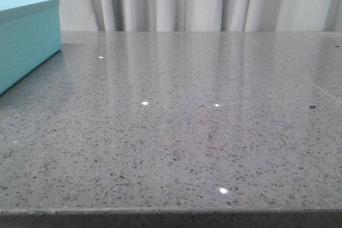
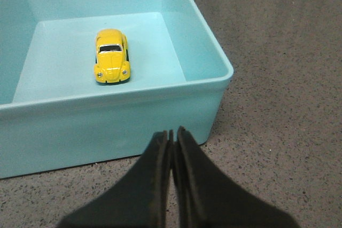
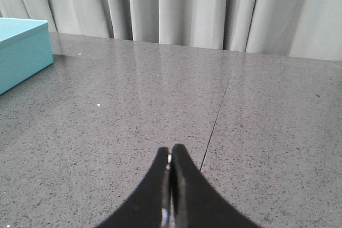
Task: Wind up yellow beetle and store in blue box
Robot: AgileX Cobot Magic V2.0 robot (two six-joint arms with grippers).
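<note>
The yellow beetle [image 2: 111, 55] stands on its wheels on the floor of the open blue box [image 2: 107, 116]. The box also shows at the far left of the front view [image 1: 26, 36] and in the right wrist view [image 3: 21, 52]; the car is hidden there. My left gripper [image 2: 173, 132] is shut and empty, above the table just outside the box's near wall. My right gripper [image 3: 170, 149] is shut and empty over bare table, well away from the box. Neither gripper shows in the front view.
The grey speckled stone table [image 1: 176, 132] runs to its front edge [image 1: 171, 213]. A seam [image 3: 219, 110] crosses the table. White curtains [image 1: 203, 1] hang behind the far edge. A small dark speck [image 1: 312, 107] lies at the right.
</note>
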